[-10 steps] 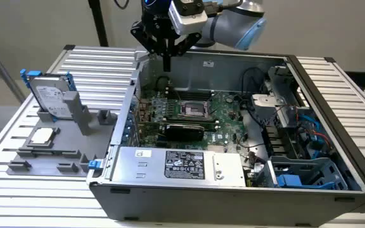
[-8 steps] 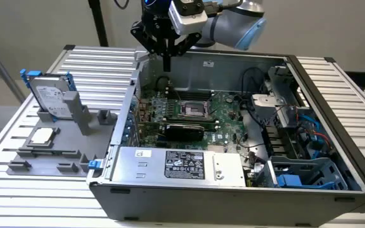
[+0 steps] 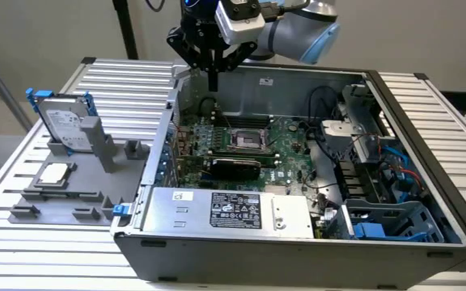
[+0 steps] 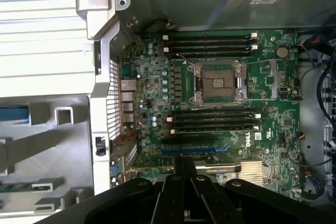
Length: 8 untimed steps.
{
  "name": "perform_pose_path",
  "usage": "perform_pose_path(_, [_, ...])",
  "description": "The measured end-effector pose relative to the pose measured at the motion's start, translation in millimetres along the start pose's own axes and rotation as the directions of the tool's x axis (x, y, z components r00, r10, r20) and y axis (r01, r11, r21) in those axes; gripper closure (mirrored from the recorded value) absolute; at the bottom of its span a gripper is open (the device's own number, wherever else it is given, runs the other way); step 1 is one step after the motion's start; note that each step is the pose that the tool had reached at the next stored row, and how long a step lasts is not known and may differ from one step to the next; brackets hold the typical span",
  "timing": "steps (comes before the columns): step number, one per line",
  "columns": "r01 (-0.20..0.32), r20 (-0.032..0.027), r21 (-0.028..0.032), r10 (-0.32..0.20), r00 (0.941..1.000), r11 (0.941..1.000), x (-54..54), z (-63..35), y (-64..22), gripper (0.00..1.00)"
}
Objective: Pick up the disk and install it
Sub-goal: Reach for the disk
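Fingers (image 3: 213, 80) pinched shut w/ nothing between them, hanging over the open PC case (image 3: 241, 257), above the motherboard (image 3: 286, 160). The disk (image 3: 63, 124) stands upright in the grey holder (image 3: 95, 148) on the desk (image 3: 39, 248), at the exterior view's left, well apart from the fingers.

The arm (image 3: 293, 27) is smooth silver-grey tube with a pale blue cap (image 3: 324, 41) on its joint. A light grey camera box (image 3: 241, 13) is fixed at the wrist. The gripper (image 3: 213, 83) is matte black — jointed bars, narrow fingers (image 4: 179, 177), round pivot pins (image 4: 233, 183).
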<state>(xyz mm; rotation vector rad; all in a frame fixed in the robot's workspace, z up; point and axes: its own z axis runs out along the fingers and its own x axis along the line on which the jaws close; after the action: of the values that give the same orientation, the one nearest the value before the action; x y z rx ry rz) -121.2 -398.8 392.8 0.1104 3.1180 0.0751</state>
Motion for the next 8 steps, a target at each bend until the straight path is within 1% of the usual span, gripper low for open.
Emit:
perform_pose_path(6, [0.000, -0.0003, 0.0000, 0.000, 1.0000, 1.0000, 1.0, -0.3, -0.1, 0.89])
perform_pose_path(8, [0.000, -0.0002, -0.0012, 0.000, 1.0000, 1.0000, 8.5, -0.3, -0.6, 0.89])
